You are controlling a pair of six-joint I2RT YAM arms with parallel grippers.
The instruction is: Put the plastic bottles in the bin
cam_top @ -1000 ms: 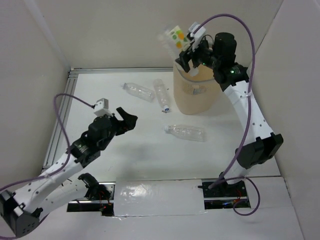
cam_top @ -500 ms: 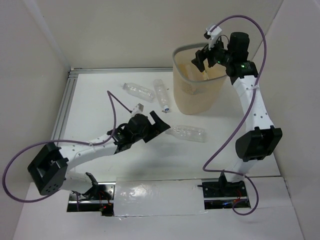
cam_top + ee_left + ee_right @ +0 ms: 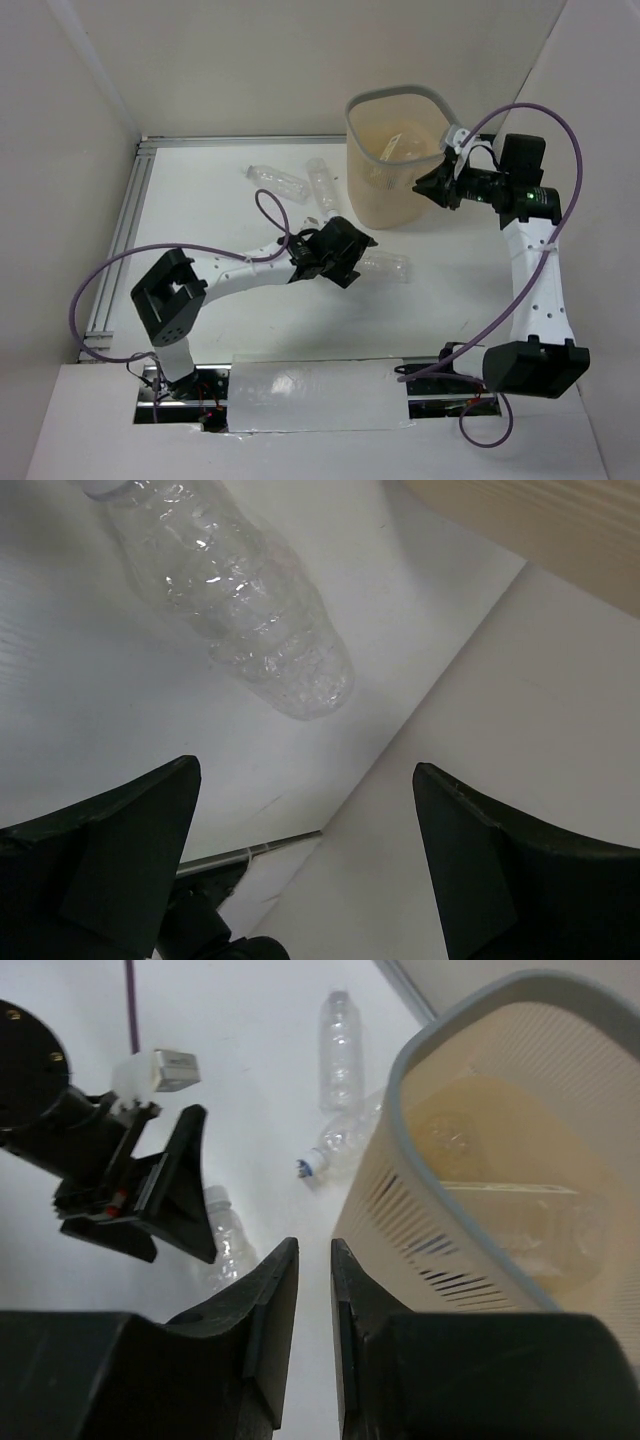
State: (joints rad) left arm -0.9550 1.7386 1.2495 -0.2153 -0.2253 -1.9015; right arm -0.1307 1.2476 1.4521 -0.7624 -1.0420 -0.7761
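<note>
The white table (image 3: 200,205) carries everything, and the bin (image 3: 385,205), a tall beige basket with a grey rim and perforated walls, stands upright at its far side, right of the middle. The right wrist view looks down into it, where clear plastic bottles in the bin (image 3: 525,1222) lie on the bottom. The left arm stretches low across the table from its base toward the middle, while the right arm rises along the right edge and bends in toward the bin. The left gripper (image 3: 355,262) is spread wide with nothing held. In its wrist view the fingers (image 3: 120,840) stand far apart, and the near bare bottle (image 3: 255,630) lies on its side on the table just ahead of them, not between the pads. The right gripper (image 3: 422,186) hangs just outside the bin's right wall, below the rim. Its fingers (image 3: 265,1330) are drawn together with only a thin slit between them and nothing in it. Two more bottles lie on their sides on the table to the left of the bin, near each other: a blue-capped bottle (image 3: 322,185) closest to the bin, and the far bare bottle (image 3: 275,180) further left.
</note>
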